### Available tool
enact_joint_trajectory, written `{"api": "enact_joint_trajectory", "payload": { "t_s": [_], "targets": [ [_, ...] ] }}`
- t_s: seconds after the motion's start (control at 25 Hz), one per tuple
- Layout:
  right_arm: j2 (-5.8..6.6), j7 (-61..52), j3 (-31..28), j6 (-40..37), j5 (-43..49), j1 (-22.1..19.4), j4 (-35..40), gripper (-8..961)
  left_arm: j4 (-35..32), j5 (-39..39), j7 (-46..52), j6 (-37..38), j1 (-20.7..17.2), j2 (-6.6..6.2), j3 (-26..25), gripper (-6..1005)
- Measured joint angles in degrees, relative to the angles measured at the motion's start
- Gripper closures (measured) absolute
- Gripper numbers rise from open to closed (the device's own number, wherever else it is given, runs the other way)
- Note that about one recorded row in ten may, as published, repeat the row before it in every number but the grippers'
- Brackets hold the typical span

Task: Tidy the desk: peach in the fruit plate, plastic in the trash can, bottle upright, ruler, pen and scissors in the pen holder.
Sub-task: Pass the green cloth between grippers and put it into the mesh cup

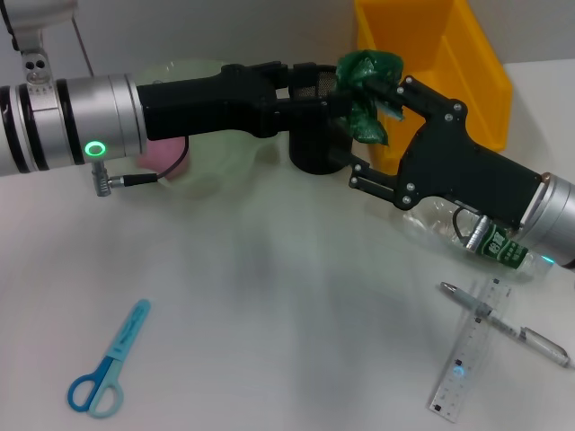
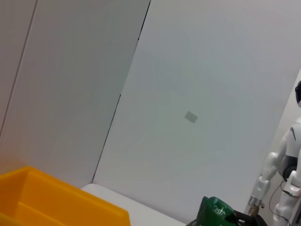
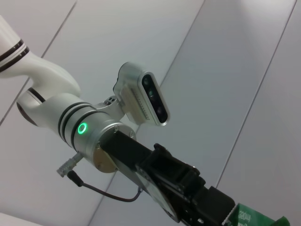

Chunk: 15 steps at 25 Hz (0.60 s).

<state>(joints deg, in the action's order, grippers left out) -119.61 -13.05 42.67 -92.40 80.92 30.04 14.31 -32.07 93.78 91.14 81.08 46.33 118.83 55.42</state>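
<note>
The crumpled green plastic (image 1: 367, 83) hangs in the air in front of the yellow trash can (image 1: 449, 63). My left gripper (image 1: 343, 85) reaches across from the left and is open at the plastic. My right gripper (image 1: 373, 133) comes from the right, open wide, with the plastic between its fingers. The plastic (image 3: 256, 217) also shows in the right wrist view at the tip of the left arm. The black pen holder (image 1: 314, 153) stands behind the left gripper. A pink peach (image 1: 160, 160) lies in the pale green fruit plate (image 1: 211, 166). The bottle (image 1: 454, 229) lies on its side under the right arm.
Blue scissors (image 1: 110, 361) lie at the front left. A pen (image 1: 508, 325) lies across a clear ruler (image 1: 467, 361) at the front right. The yellow trash can (image 2: 56, 202) fills a corner of the left wrist view, with the plastic (image 2: 214, 213) beside it.
</note>
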Motion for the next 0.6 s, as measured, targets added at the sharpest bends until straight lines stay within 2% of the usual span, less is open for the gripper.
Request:
{"api": "enact_joint_trajectory", "payload": {
  "t_s": [0.56,0.6],
  "targets": [
    [-0.01,1.3,0.0,0.1,0.1,1.0,-1.5,224,0.1,-0.1,0.5,-0.6,0.1,0.00,0.3,277],
    [-0.01,1.3,0.0,0.1,0.1,1.0,-1.5,224,0.1,-0.1,0.5,-0.6,0.1,0.00,0.3,350]
  ]
}}
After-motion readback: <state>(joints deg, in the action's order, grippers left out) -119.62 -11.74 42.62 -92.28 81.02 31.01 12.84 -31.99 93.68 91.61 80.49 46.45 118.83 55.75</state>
